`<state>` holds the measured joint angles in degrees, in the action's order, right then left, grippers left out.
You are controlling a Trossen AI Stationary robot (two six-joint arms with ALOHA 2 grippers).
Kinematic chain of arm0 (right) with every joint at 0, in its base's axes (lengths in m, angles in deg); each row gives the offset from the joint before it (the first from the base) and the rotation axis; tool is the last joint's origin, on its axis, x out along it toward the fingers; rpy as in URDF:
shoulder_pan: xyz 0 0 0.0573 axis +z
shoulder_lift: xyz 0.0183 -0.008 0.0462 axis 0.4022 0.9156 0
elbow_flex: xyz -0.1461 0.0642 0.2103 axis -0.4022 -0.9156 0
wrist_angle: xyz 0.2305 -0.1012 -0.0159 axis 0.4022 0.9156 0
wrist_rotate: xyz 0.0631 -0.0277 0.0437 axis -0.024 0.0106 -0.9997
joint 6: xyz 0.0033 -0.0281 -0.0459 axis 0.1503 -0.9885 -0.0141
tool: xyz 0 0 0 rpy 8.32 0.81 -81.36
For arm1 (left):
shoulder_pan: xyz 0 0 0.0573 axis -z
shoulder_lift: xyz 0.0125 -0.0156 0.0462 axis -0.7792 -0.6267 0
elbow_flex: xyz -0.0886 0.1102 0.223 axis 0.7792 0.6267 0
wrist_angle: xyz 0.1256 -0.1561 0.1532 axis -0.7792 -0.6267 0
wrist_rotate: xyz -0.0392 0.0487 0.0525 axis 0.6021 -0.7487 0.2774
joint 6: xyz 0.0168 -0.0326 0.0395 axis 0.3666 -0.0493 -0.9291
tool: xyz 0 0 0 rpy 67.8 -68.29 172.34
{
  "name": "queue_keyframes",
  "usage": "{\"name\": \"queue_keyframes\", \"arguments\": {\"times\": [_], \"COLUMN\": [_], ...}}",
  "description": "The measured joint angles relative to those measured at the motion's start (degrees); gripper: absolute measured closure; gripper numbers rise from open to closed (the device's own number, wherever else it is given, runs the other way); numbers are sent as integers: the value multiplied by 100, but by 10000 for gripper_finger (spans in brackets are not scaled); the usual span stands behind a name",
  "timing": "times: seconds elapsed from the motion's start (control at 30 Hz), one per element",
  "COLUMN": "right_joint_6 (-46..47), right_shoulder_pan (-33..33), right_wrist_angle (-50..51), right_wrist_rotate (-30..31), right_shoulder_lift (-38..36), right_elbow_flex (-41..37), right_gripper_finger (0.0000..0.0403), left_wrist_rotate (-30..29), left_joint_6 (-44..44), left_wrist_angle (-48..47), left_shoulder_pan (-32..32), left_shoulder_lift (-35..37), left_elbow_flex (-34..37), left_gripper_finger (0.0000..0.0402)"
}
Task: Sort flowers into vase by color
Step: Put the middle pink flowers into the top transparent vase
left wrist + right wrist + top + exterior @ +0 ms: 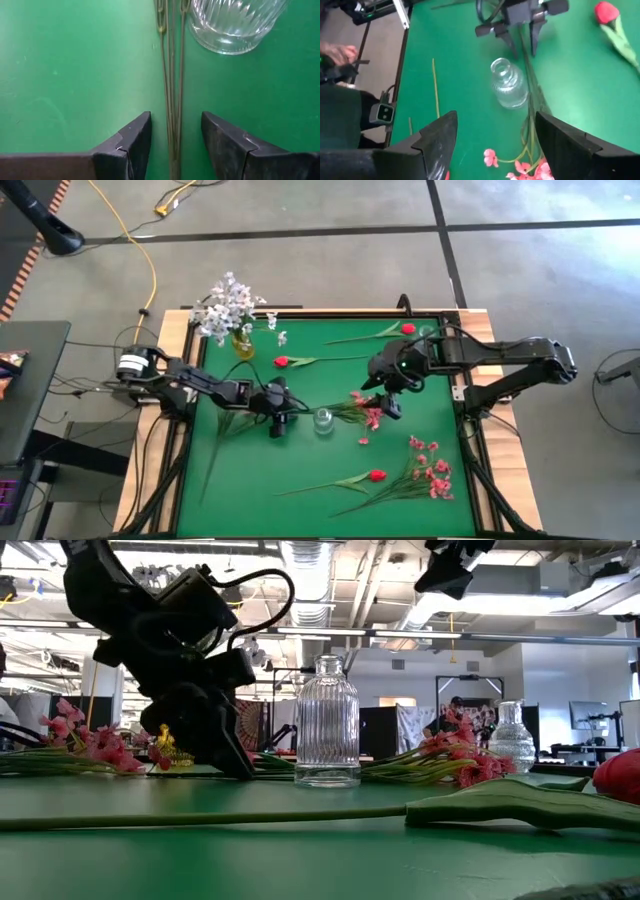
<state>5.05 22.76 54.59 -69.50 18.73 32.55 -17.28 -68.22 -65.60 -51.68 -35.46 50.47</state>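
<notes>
At mat ctr | L tool [175, 145] low, open astride stems [171, 75] | R tool [495, 145] raised, open, empty

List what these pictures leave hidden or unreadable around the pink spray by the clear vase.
- Left pincer: fingers straddle the stems; contact cannot be told.
- Pink spray, high view: partly under the right pincer.
- Clear vase, left wrist view: cut off by the frame edge.

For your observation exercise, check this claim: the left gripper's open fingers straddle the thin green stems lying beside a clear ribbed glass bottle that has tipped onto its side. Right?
Not quite. The clear ribbed glass bottle stands upright, as the low view shows. The left gripper does straddle the thin green stems beside it, fingers open.
</notes>
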Motion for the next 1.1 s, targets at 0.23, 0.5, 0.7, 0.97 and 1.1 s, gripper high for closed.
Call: {"name": "queue_keyframes", "arguments": {"times": [0.23, 0.5, 0.7, 0.97, 1.1], "right_joint_6": [39, 41, 50, -44, -460], "right_shoulder_pan": [-93, -315, -543, -669, -664], "right_wrist_angle": [-314, -722, -882, -1261, -1607], "right_wrist_rotate": [0, 1, 1, 1, -1], "right_shoulder_lift": [2, 2, 2, 2, 2], "right_elbow_flex": [0, 0, 0, 0, 0], "right_gripper_finger": [108, 108, 108, 108, 108], "left_wrist_rotate": [-69, -102, -142, -1001, -1138], "left_joint_6": [9, -117, 55, -524, -637], "left_wrist_angle": [42, -15, 40, 2, -31], "left_shoulder_pan": [7, 4, 0, -171, -538], "left_shoulder_lift": [-138, -70, 103, 961, 1256], "left_elbow_flex": [-47, -41, -21, -23, -26], "left_gripper_finger": [255, 373, 395, 400, 401]}}
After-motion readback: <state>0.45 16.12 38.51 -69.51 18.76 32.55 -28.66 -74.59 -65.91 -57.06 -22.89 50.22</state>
